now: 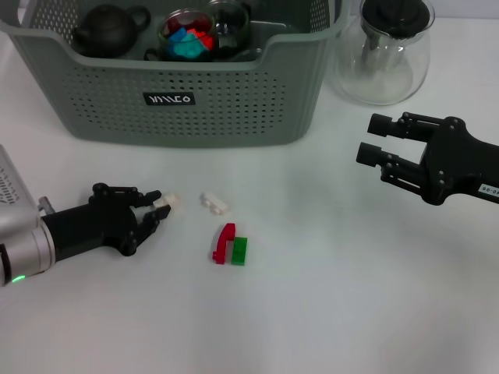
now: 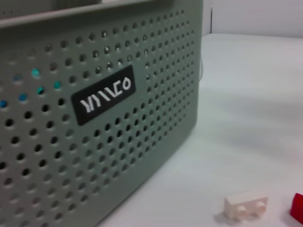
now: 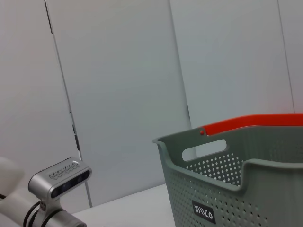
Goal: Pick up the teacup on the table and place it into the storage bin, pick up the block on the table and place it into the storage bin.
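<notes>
Your storage bin sits at the far side of the surface, already holding a dark teapot and glass cups of coloured pieces, so drops go over its near wall. Your right gripper hovers well apart, fingers spread, holding nothing — likely waiting. Your left gripper lies low on the surface, fingers closing on a small cream block. A white block lies just beside it — the red-and-green blocks nearer you.
</notes>
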You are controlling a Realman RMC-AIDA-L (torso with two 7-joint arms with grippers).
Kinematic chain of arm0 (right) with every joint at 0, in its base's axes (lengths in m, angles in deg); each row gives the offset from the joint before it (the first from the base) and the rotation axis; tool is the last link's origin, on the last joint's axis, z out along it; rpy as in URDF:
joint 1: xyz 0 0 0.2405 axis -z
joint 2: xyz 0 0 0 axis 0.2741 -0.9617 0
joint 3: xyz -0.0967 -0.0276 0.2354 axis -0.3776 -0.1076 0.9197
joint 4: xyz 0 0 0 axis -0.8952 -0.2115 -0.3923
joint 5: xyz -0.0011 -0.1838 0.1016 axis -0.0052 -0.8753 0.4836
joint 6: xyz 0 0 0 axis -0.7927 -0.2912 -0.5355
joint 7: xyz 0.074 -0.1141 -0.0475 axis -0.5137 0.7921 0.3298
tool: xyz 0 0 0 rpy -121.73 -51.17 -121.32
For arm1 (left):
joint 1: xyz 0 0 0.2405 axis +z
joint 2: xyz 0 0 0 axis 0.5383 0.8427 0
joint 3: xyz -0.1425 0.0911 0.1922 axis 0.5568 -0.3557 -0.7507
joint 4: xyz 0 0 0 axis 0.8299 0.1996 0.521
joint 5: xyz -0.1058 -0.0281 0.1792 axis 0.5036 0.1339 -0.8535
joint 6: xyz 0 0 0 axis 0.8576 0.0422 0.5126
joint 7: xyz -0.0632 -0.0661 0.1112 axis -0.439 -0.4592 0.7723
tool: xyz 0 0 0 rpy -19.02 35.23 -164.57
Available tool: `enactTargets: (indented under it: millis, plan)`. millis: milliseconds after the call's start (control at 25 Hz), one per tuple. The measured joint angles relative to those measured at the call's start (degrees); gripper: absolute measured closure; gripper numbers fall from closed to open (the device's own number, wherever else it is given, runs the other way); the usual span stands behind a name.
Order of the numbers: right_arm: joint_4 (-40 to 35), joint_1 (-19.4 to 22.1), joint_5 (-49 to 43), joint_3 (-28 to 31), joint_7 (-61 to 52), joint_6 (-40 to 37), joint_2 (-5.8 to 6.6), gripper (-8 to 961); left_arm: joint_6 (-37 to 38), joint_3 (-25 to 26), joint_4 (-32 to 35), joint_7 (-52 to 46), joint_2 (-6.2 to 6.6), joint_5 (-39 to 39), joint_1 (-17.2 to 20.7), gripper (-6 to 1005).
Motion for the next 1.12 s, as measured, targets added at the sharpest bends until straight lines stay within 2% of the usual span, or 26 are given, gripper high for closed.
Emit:
enactTargets:
  millis: [80,280,440,480,560,600,640,680,720,800,880,1040,1120]
  plan:
    - [0.00,-0.01,0.01,0.00,-0.04,0.01,0.05,448,-0.06,0.26,0.17,-0.09,-0.04,0.37,0.01,581]
    - [0.00,-0.16,0.01,0.00,-0.21,0.00,0.07,448,0.83,0.40,0.99,-2.09,-0.09,0.47,0.26,789]
    - [-0.03,-0.23,0.01,0.33,-0.84,-0.16,0.19,448,5.45,0.60,3.91,-6.36,0.14,0.62,0.91,811]
    - [-0.03,-0.26,0.01,0.48,-0.94,-0.25,0.22,449,8.52,0.66,5.56,-8.72,0.42,0.64,1.22,808]
    - [-0.02,-0.30,0.01,0.63,-0.95,-0.27,0.25,449,19.73,1.74,10.31,-14.73,1.45,0.74,1.27,802]
    - [-0.03,-0.38,0.01,0.65,-0.96,-0.25,0.25,449,22.97,2.43,11.38,-16.06,1.72,0.84,1.03,799]
    - [-0.03,-0.44,0.01,0.67,-0.96,-0.19,0.24,449,22.97,2.43,11.38,-16.06,1.72,0.84,1.03,796]
    - [-0.02,-0.49,0.01,0.68,-0.96,-0.12,0.22,449,31.50,6.12,13.70,-20.35,2.61,2.05,-0.85,793]
    - [-0.02,-0.55,0.01,0.68,-0.96,-0.12,0.19,449,32.65,7.00,13.97,-21.17,2.79,2.52,-1.36,790]
    - [-0.01,-0.59,0.01,0.70,-0.96,-0.09,0.18,449,37.96,11.33,14.96,-26.77,3.83,6.30,-3.97,784]
    - [-0.01,-0.60,0.00,0.71,-0.96,-0.07,0.18,449,39.64,14.49,15.09,-33.93,4.89,11.55,-6.42,778]
    - [0.00,-0.61,0.00,0.71,-0.96,-0.04,0.15,449,35.50,15.20,15.24,-45.67,7.77,17.30,-12.15,766]
    - [0.00,-0.61,0.00,0.71,-0.96,-0.01,0.10,448,29.44,13.71,15.32,-51.71,9.35,16.53,-15.28,761]
